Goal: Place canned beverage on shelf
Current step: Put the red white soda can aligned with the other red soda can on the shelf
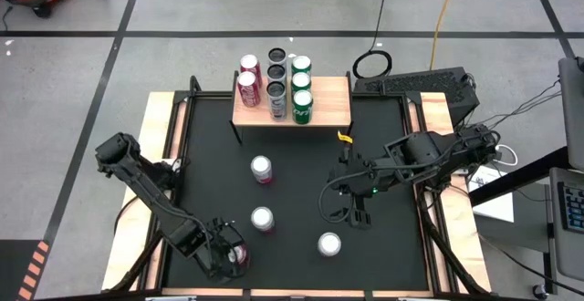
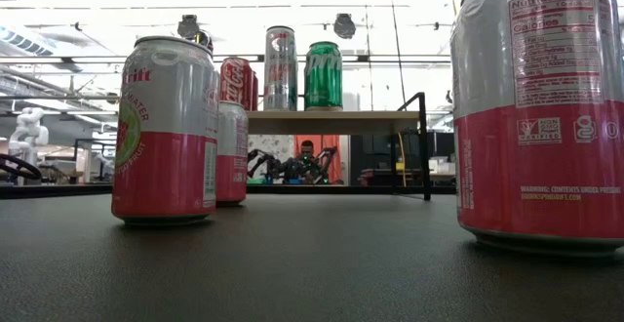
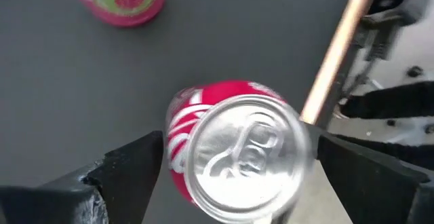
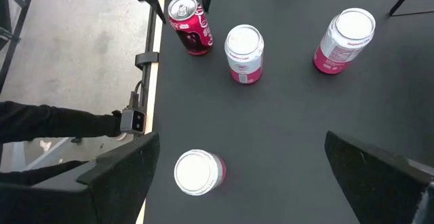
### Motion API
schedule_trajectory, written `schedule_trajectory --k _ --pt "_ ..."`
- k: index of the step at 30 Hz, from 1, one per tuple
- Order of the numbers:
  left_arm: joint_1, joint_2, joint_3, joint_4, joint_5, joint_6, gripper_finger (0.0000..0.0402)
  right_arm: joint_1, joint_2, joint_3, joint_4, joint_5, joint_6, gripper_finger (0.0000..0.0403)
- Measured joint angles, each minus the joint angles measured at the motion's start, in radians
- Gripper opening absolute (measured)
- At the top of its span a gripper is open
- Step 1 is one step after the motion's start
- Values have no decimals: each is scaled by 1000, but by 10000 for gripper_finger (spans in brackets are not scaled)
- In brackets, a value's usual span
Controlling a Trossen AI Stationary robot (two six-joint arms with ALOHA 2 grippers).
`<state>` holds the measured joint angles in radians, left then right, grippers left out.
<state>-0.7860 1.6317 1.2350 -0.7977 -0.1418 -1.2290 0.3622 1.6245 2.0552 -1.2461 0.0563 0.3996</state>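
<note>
The shelf [image 1: 292, 108], a light-wood board on thin black legs, stands at the table's far edge with several cans on it: red ones [image 1: 247, 84], dark ones [image 1: 276, 89] and green ones [image 1: 302, 100]. A red cola can [image 3: 237, 149] stands near the table's near left corner, between the fingers of my left gripper [image 1: 235, 256]. It also shows in the right wrist view [image 4: 190, 24]. My right gripper [image 1: 354, 208] is open and empty above the mat, right of centre. Three pink-and-white cans [image 1: 262, 169] [image 1: 263, 219] [image 1: 329, 243] stand on the black mat. My left gripper has the red cola can's upper wall [image 3: 178, 142], just below the rim, between its two fingers, one on each side. The fingers come from above, slanting down. The can is upright, and in the right wrist view its base [image 4: 198, 49] looks to be on the mat.
A wooden strip [image 3: 339, 47] runs close beside the red can at the table's near edge. Two of the pink-and-white cans stand between the red can and the shelf. The shelf board has bare room to the right of the green cans [image 1: 333, 100]. A person [image 2: 307, 151] shows beyond the table.
</note>
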Motion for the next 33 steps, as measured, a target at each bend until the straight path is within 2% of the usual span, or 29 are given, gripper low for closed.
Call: schedule_trajectory --k 10,14,22,33 --pt "0 61 0 -5 20 -243 391 0 0 0 0 1 0 400" --pt "0 61 0 -4 14 -312 374 0 0 0 0 1 0 400" --pt "0 60 0 -2 12 -336 317 0 0 0 0 1 0 400" --pt "0 61 23 7 6 -299 310 0 0 0 0 -1 5 400"
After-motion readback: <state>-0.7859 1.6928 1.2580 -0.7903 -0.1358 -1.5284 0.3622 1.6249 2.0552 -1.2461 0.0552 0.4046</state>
